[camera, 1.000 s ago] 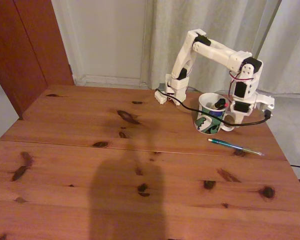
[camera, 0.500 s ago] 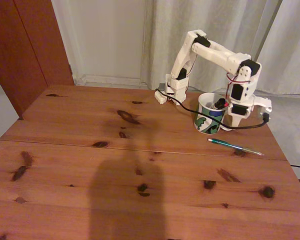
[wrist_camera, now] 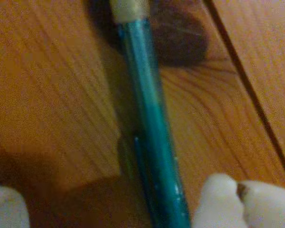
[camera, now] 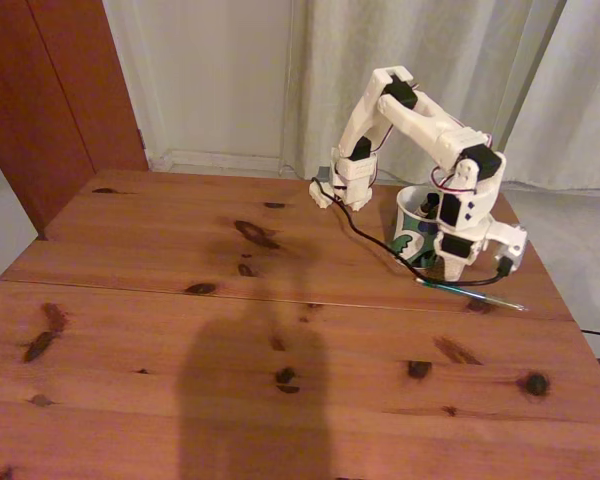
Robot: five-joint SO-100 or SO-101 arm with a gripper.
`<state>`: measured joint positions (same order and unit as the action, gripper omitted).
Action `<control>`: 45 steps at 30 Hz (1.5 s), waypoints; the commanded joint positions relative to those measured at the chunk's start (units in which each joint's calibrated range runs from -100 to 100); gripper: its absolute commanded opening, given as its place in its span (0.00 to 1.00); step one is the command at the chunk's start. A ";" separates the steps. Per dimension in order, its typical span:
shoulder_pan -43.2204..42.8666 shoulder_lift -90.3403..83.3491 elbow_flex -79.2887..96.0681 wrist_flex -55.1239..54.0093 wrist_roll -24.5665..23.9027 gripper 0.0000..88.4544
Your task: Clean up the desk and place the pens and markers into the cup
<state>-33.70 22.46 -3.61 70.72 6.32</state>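
Down low, the gripper [wrist_camera: 109, 204] is shut above the teal-green pen [wrist_camera: 149, 128] on the desk [wrist_camera: 52, 95].

In the fixed view my end effector [camera: 450, 276] hangs in front of the cup [camera: 412, 228], over the near end of the pen [camera: 470, 293] lying on the desk [camera: 180, 330], its jaws shut.

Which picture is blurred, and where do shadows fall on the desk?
Wrist view: soft and out of focus, the teal pen and white fingertips smeared, warm orange cast. Fixed view: sharper but dim; a broad dark shadow lies on the near desk, bottom centre.
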 commanded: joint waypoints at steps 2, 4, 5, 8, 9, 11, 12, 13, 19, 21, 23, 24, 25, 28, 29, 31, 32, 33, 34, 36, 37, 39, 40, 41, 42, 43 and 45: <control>0.29 -0.32 -2.70 -1.08 0.38 0.01; -0.04 -0.32 -1.35 -1.17 0.38 0.01; -0.20 -0.41 -0.54 -1.17 0.38 0.01; -0.36 -0.74 1.90 -1.17 0.28 0.01; -0.52 -0.90 2.71 -1.17 0.28 0.01; -1.16 -0.98 4.15 -1.17 0.28 0.01; -1.64 -1.07 4.60 -1.17 0.28 0.01; -1.97 -1.07 5.14 -1.17 0.28 0.01; -2.29 -1.15 6.68 -1.17 0.33 0.08; -2.77 -1.15 6.68 -1.17 0.12 0.12; -3.01 -1.15 6.68 -1.17 0.01 0.14; -3.01 -1.15 6.68 -1.17 0.01 0.15; -3.01 -1.07 6.68 -1.17 0.01 0.15; -3.01 -1.07 6.68 -1.08 0.01 0.15; -2.93 -1.07 6.68 -0.83 0.07 0.15; -2.85 -1.07 6.58 -0.57 0.28 0.15; -2.85 -1.07 6.49 -0.48 0.33 0.15; -2.85 -1.07 6.13 -0.48 0.33 0.15; -2.85 -1.07 5.95 -0.48 0.33 0.15; -2.85 -1.15 5.86 -0.65 0.33 0.15; -2.85 -1.15 5.86 -1.08 0.33 0.15; -2.77 -1.15 5.77 -1.26 0.33 0.14; -2.53 -1.07 5.14 -1.26 0.28 0.14; -2.45 -0.90 4.24 -1.26 0.12 0.14; -2.37 -0.74 3.25 -1.26 0.07 0.14; -2.21 -0.49 2.26 -1.26 0.07 0.14; -1.56 -0.41 0.63 -1.26 0.17 0.15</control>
<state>-36.41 22.80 1.40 70.22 6.37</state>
